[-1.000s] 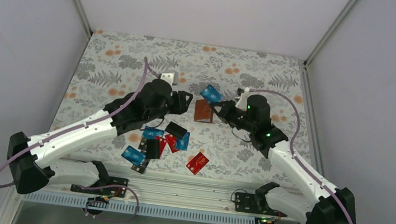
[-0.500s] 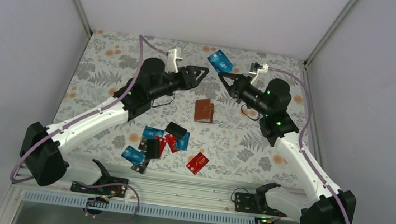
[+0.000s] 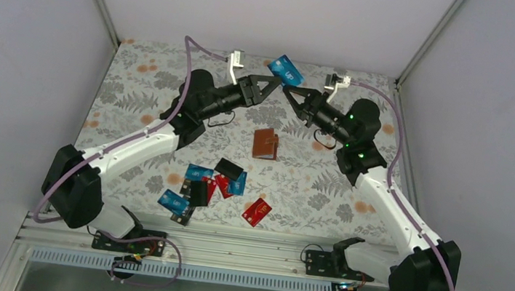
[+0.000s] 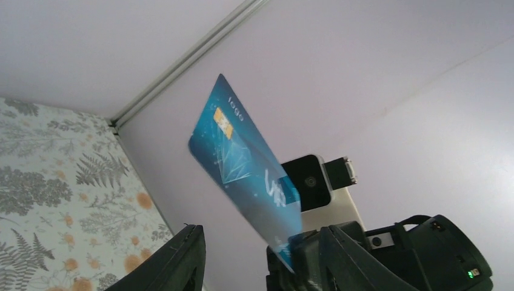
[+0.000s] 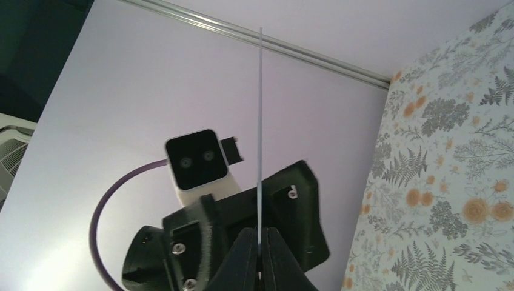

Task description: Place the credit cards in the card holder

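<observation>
**A:** Grippers, going from the left: how do they stand?

**B:** The left gripper [image 3: 267, 88] is up off the flowered tablecloth [image 3: 136, 95] with its jaws parted and nothing clamped. In its wrist view both fingers [image 4: 182, 260] frame a thin blue rectangular plastic card [image 4: 242, 176]. The card is just ahead of them, tilted, and touches neither finger.

**A:** Who has that card?

**B:** The right gripper [image 3: 290, 94], nearly tip to tip with the left one. Its jaws are pinched on the card's lower corner. In its own view the card stands edge-on between the fingers [image 5: 242, 260].

**A:** And the holder?

**B:** The small reddish-brown leather-like folding card holder [image 3: 265, 144] lies flat on the cloth. It is below both grippers, back toward the bases, between the two arms and well apart from either gripper.

**A:** Other cards?

**B:** A loose heap of blue, red and black plastic cards [image 3: 206, 184] lies behind the left gripper, toward its base. One red card [image 3: 256, 210] sits alone just right of the heap.
</observation>
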